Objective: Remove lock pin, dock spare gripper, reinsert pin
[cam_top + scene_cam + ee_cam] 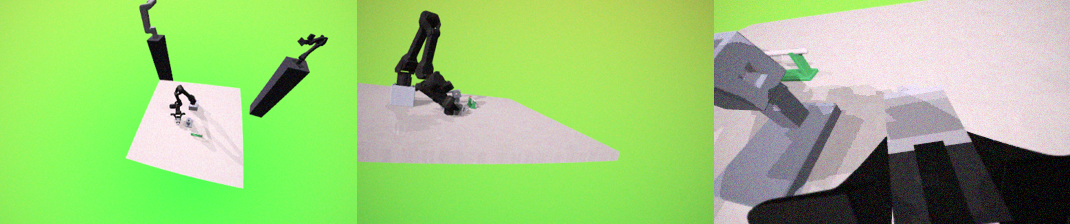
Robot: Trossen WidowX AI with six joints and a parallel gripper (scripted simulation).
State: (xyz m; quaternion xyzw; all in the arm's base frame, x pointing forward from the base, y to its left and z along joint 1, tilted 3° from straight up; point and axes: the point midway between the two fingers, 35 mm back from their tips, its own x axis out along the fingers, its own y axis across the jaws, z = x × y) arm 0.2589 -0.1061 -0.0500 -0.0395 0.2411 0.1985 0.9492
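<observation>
My gripper is low over the white table. It is shut on the spare gripper, a grey block with black stripes that lies between my black fingers. The grey mount with its socket stands just beside it, to the left in the wrist view. The lock pin, a white rod, rests on a green cradle beyond the mount.
The arm's grey base block stands behind the mount. Two dark posts carrying other robot arms rise outside the table, at the back and at the right.
</observation>
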